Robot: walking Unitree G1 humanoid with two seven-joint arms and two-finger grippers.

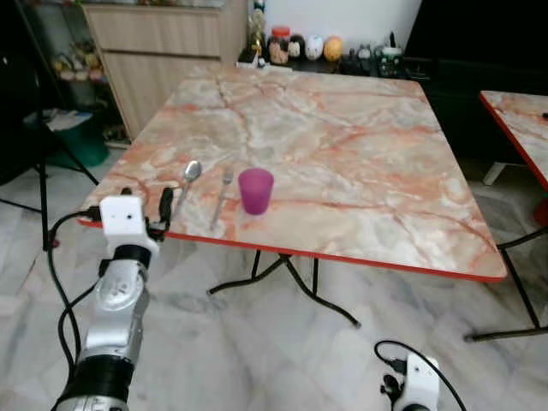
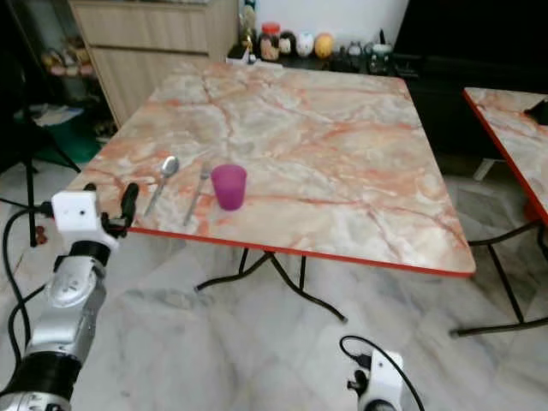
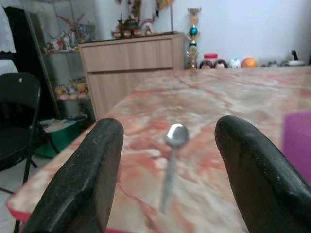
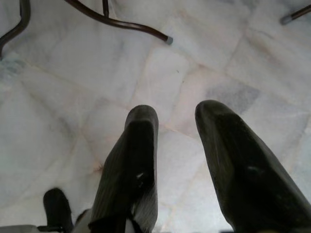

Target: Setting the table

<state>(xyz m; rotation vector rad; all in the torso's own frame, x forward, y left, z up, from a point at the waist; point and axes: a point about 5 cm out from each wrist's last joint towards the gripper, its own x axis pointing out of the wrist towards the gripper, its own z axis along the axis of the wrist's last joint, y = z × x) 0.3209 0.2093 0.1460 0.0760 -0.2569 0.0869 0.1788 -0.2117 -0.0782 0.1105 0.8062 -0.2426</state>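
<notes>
On table point(image 1: 360, 154): unmarked spoon point(image 1: 187, 181), fork point(image 1: 222, 196), purple cup point(image 1: 255, 190).

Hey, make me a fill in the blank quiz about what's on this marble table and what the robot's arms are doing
1. The fork lies between the spoon and the purple ____.
2. The left gripper is open and aimed at the ____.
3. The right gripper hangs low, pointing down at the ____.
4. The marble table has an edge coloured ____.

Missing words: cup; spoon; floor; red
</notes>
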